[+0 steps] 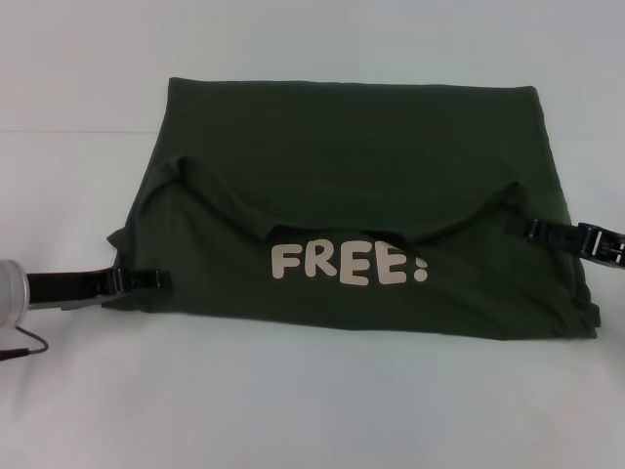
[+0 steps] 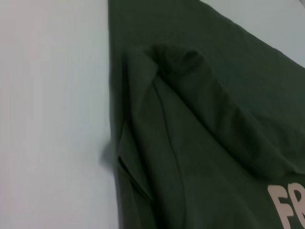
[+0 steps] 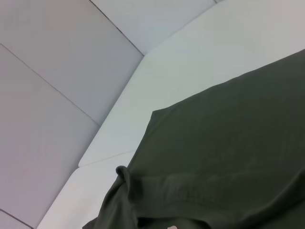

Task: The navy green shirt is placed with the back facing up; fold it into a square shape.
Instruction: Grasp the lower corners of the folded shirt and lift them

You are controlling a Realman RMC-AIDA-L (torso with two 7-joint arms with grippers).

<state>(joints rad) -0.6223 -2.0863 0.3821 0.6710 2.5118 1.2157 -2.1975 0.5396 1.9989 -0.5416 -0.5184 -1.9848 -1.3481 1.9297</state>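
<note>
The navy green shirt [image 1: 352,195] lies long side-to-side, FREE facing me; left end effector [image 1: 146,280] and right end effector [image 1: 532,231] each sit at an edge.

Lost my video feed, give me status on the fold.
Left gripper at shirt's left edge, right gripper at right edge. Navy green shirt folded over, FREE lettering up. Nothing in the way.

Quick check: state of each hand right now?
Left hand: at the navy green shirt's left edge; grip cannot be told.
Right hand: at its right edge; cannot be told.
</note>
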